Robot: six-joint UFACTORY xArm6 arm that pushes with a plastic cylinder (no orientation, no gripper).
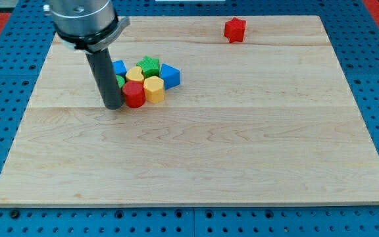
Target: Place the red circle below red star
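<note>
The red circle [134,95] is a short red cylinder at the lower left of a tight cluster of blocks, left of the board's middle. The red star [235,29] stands alone near the view's top edge, right of centre, far from the circle. My tip [112,105] rests on the board just left of the red circle, touching or almost touching its left side. The dark rod rises from there and hides part of the cluster's left side.
The cluster also holds a yellow hexagon [154,89], a yellow heart-shaped block [135,74], a green star [149,65], a blue triangular block [170,75], a blue block [118,68] and a green piece [120,81] behind the rod. The wooden board [196,158] lies on a blue pegboard.
</note>
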